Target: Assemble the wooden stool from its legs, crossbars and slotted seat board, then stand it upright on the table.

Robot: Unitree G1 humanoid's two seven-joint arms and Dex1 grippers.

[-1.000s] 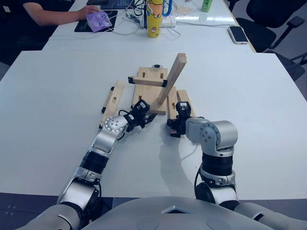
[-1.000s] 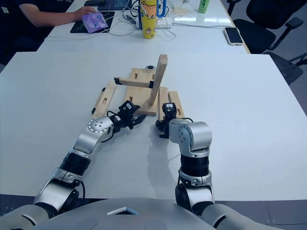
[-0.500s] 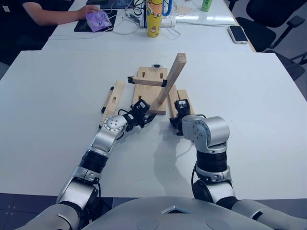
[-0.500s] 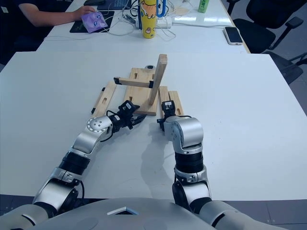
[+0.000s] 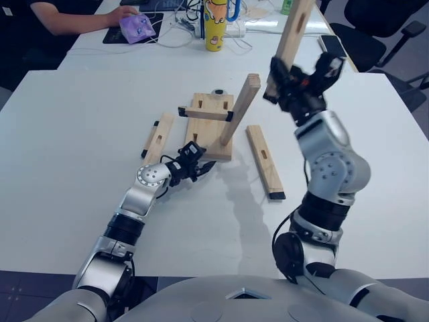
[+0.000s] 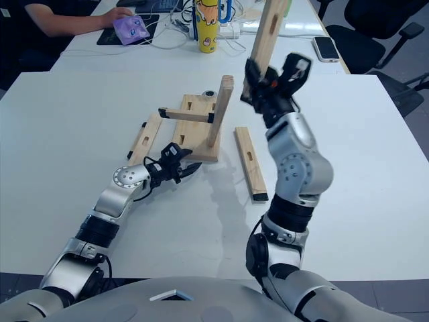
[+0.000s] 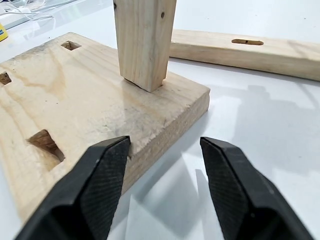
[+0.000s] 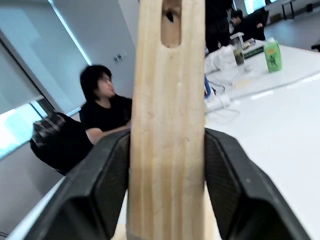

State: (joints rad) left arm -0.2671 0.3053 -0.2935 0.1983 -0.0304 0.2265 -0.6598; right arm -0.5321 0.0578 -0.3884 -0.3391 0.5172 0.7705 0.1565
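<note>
The slotted seat board [image 5: 209, 125] lies flat mid-table with one leg [image 5: 240, 109] standing tilted in its near right slot and a crossbar [image 5: 205, 114] running left from that leg. My left gripper [image 5: 202, 168] rests open on the table at the board's near edge [image 7: 165, 125], its fingers [image 7: 102, 185] apart beside the wood. High over the table's right side, my right gripper [image 5: 303, 72] is shut on another wooden leg [image 8: 167, 125], held nearly upright. Two more legs lie flat: one [image 5: 265, 161] right of the board, one [image 5: 157, 139] left of it.
A second table behind holds a yellow cup [image 5: 216, 25], cables, a phone [image 5: 332, 48] and a purple object [image 5: 138, 29] under a person's hand. Office chairs [image 5: 375, 30] stand at the back right. White tabletop stretches bare to the left and near side.
My right arm has taken one of the two legs lying right of the board and swung it high up over the table. The left gripper shifted slightly back along the board's near edge.
</note>
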